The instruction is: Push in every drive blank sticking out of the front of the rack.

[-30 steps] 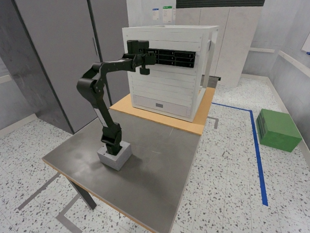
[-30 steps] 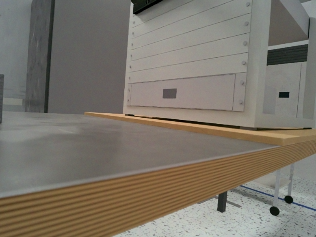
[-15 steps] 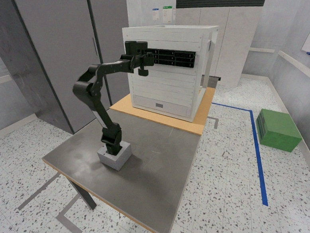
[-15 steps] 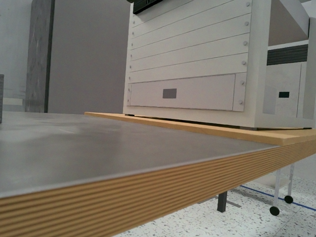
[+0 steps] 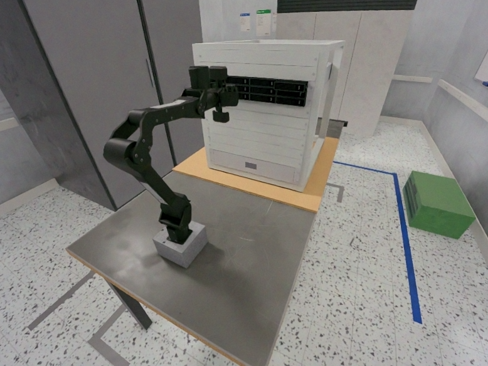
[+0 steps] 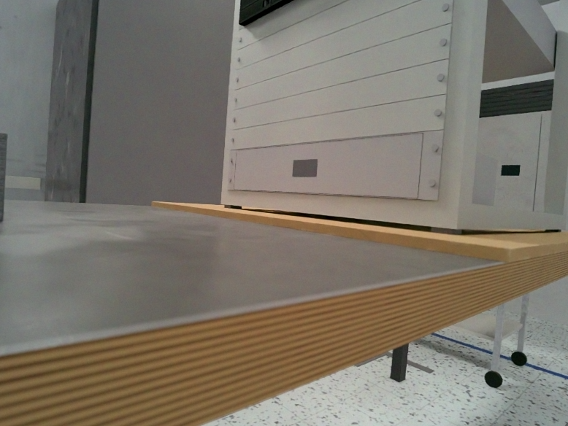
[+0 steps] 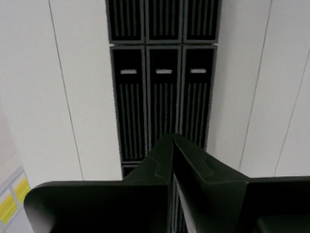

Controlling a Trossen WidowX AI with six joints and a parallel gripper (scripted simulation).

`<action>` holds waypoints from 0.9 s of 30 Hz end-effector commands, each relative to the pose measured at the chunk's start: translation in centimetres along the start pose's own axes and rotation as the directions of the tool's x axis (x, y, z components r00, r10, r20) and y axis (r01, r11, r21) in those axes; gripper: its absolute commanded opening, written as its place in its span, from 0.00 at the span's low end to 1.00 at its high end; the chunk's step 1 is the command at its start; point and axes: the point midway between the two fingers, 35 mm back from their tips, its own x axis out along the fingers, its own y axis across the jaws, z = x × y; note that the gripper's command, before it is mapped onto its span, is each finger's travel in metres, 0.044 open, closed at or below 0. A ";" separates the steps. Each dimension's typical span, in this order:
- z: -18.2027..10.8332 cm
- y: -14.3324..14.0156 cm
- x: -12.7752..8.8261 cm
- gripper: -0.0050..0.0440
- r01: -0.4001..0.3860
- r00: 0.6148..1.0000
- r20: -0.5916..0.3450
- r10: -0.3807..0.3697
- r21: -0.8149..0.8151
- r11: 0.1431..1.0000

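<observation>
Drive blanks [image 5: 289, 93] [image 6: 263, 9] [image 7: 164, 108] sit in a dark band high on the rack's front; the upper one at the far right end in the top view looks proud of its neighbours, though depth is hard to judge.

Nearest lies the desk [image 5: 236, 256] [image 6: 206, 257], bearing a pale block [image 5: 181, 252] [image 6: 2, 179] that lifts the arm [image 5: 173, 111], presumably so it can reach that band. The claw [image 5: 231, 95] [image 7: 171, 140] is clenched on nothing, its tips together before the blanks, likely to make one firm pushing nose. Whether they touch a blank I cannot tell. The next move probably calls for lining up on a proud face, then a straight, slow push.

Behind stands the rack [image 5: 256, 131] [image 6: 339, 96], looking level on a wooden board [image 5: 252, 188] [image 6: 366, 237]. A strip of board shows before its front, and the board's side edge runs just beside it. Being loose and pressed so high, it could rock or slide back; short pushes seem wisest.

Room opens to the right in the top view, toward the green box [image 5: 441, 200] on the floor; the tall grey cabinet [image 5: 173, 39] [image 6: 160, 101] bounds the other side.
</observation>
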 end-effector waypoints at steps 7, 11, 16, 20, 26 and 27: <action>-0.2 -2.1 -1.6 0.00 -0.023 1.000 -0.001 0.023 0.003 1.000; -0.2 -2.2 -1.5 0.00 -0.023 1.000 -0.001 0.023 0.003 1.000; -0.2 -2.2 -0.6 0.00 -0.023 1.000 -0.001 0.023 0.003 1.000; -0.2 -2.2 0.1 0.00 -0.023 1.000 -0.001 0.023 0.003 1.000; -0.2 -2.2 0.1 0.00 -0.023 1.000 -0.001 0.023 0.003 1.000; -0.2 -2.2 0.1 0.00 -0.023 1.000 -0.001 0.023 0.003 1.000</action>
